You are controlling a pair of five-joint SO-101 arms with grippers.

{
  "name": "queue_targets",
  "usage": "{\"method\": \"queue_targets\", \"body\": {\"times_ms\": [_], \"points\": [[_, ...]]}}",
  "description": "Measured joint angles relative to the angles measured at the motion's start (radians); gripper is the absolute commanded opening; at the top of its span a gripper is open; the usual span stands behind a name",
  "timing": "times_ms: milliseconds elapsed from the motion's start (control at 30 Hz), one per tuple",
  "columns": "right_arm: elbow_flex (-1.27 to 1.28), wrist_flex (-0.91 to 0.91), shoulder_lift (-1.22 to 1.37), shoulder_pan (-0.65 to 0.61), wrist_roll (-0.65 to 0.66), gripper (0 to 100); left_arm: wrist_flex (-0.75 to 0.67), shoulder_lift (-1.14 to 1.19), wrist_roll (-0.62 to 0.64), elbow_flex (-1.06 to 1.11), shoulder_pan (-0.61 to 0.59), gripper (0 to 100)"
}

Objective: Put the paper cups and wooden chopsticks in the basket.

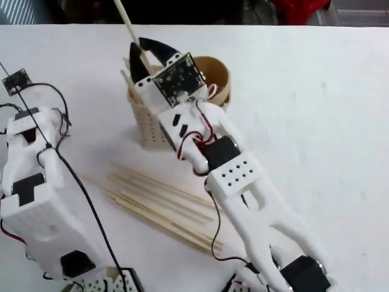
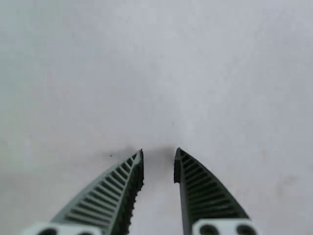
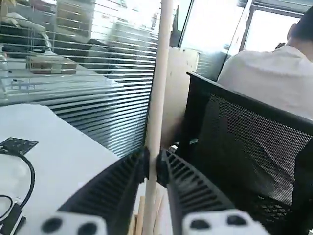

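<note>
Right gripper point(image 1: 141, 52) is clamped shut on a single wooden chopstick point(image 1: 126, 18), which stands near upright with its upper end leaning toward 11 o'clock. It is probably held that way so the lower end drops straight into the white perforated basket point(image 1: 146, 125) directly beneath the jaws. In the right wrist view the gripper point(image 3: 152, 159) pinches the stick point(image 3: 159, 73) low on its length. A few sticks already poke out of the basket's 10 o'clock rim. A tan paper cup point(image 1: 219, 76) sits at the basket's 2 o'clock side, touching it; can't tell if it is inside or just behind. The loose chopstick pile point(image 1: 161, 204) lies flat on the table point(image 1: 304, 91) at 6 o'clock from the basket, so more sticks are left to load. The right arm stretches in from 5 o'clock, wrist bent over the basket. The left arm point(image 1: 30, 176) is folded at 9 o'clock, and its gripper point(image 2: 159, 156) is slightly parted, empty, pointed at bare tabletop.
</note>
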Motion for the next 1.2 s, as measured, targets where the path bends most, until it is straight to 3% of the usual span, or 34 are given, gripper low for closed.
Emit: {"method": "queue_targets", "body": {"times_ms": [67,200,400,500,700,800,933,1200], "points": [[0.0,0.026,0.0,0.0,-0.002,18.2,0.0,0.0,0.0,0.0,0.0,12],[0.0,0.095,0.0,0.0,-0.002,16.0,0.0,0.0,0.0,0.0,0.0,12],[0.0,0.287,-0.107,0.0,-0.002,1.6,0.0,0.0,0.0,0.0,0.0,12],[0.0,0.466,-0.213,-0.002,0.009,5.0,0.0,0.0,0.0,0.0,0.0,12],[0.017,0.941,-0.319,-0.097,0.19,15.9,0.0,0.0,0.0,0.0,0.0,12],[0.055,1.077,-0.308,-0.157,0.264,16.6,0.0,0.0,0.0,0.0,0.0,12],[0.195,1.063,-0.201,-0.189,0.356,16.6,0.0,0.0,0.0,0.0,0.0,12],[0.339,0.756,0.192,-0.172,0.445,16.6,0.0,0.0,0.0,0.0,0.0,12]]}}
